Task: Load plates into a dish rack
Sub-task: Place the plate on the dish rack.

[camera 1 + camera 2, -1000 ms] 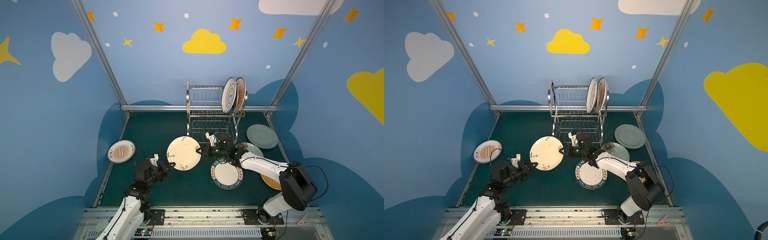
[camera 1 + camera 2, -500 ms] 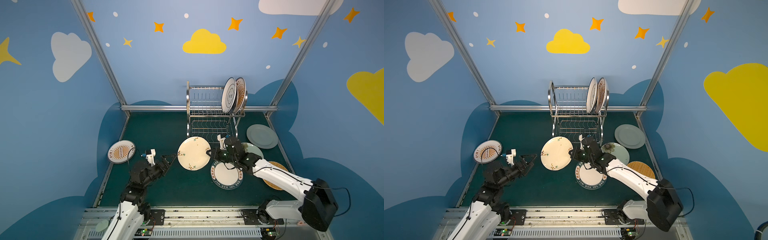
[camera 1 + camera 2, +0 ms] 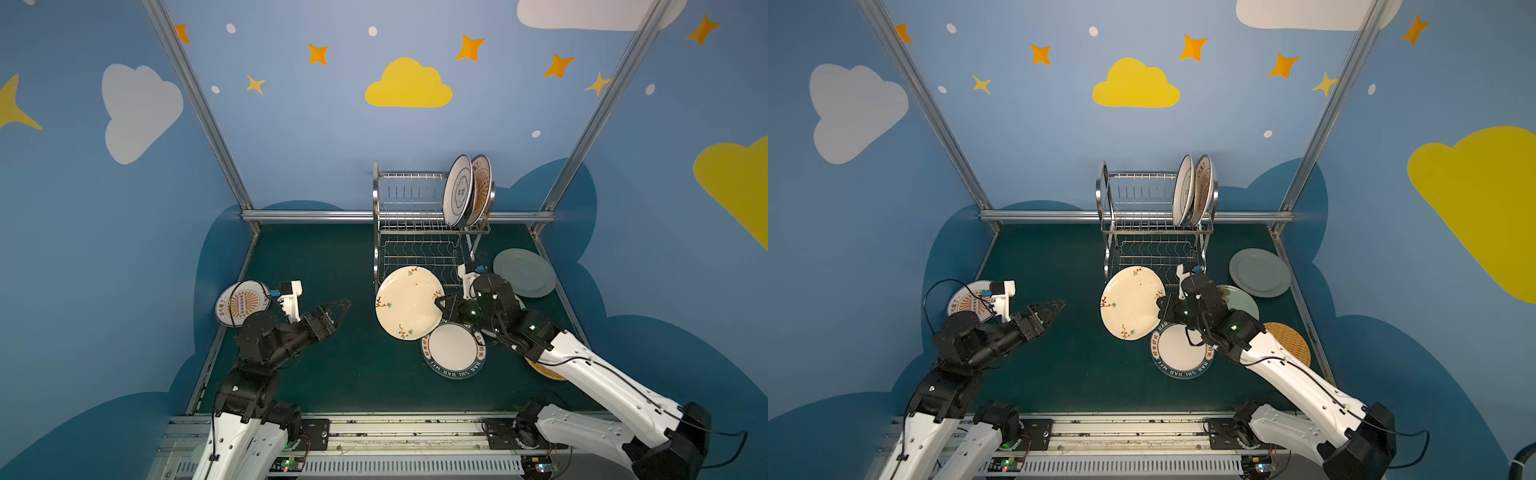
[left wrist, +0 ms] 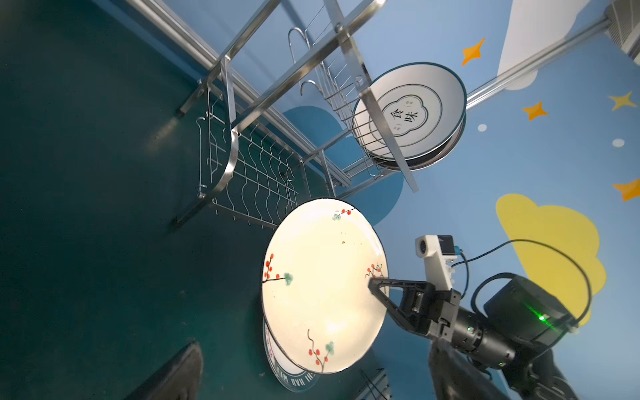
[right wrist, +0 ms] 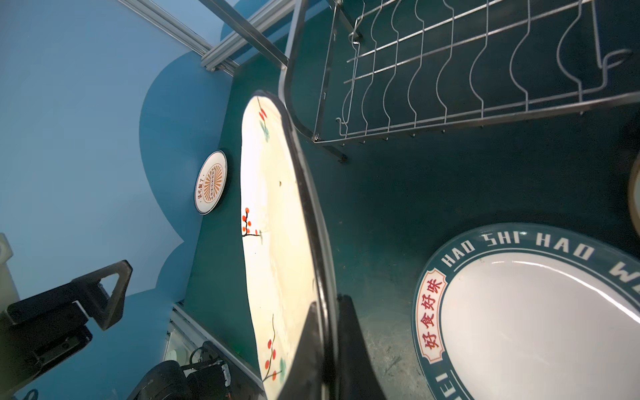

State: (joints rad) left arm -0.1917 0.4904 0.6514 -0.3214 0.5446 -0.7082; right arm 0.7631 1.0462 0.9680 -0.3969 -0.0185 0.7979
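My right gripper (image 3: 439, 303) is shut on the rim of a cream plate (image 3: 409, 302) painted with red blossom sprigs. It holds the plate tilted on edge just above the mat, in front of the dish rack (image 3: 415, 232). In the right wrist view the fingers (image 5: 349, 332) pinch the dark rim of the cream plate (image 5: 266, 225). My left gripper (image 3: 343, 303) hangs open and empty to the left, apart from the plate. Two plates stand upright in the rack's upper tier, a ringed white plate (image 3: 459, 191) and a sunburst plate (image 3: 482, 187).
Flat on the green mat lie a sunburst plate (image 3: 241, 303) at the left wall, a green-lettered plate (image 3: 453, 351) under the held one, a pale green plate (image 3: 524, 272), and an orange woven plate (image 3: 1289, 340) under the right arm. The rack's lower tier (image 5: 450, 69) holds nothing.
The left gripper opened, let go of the cream plate and drew back left. The right gripper carried the plate rightward toward the rack's front.
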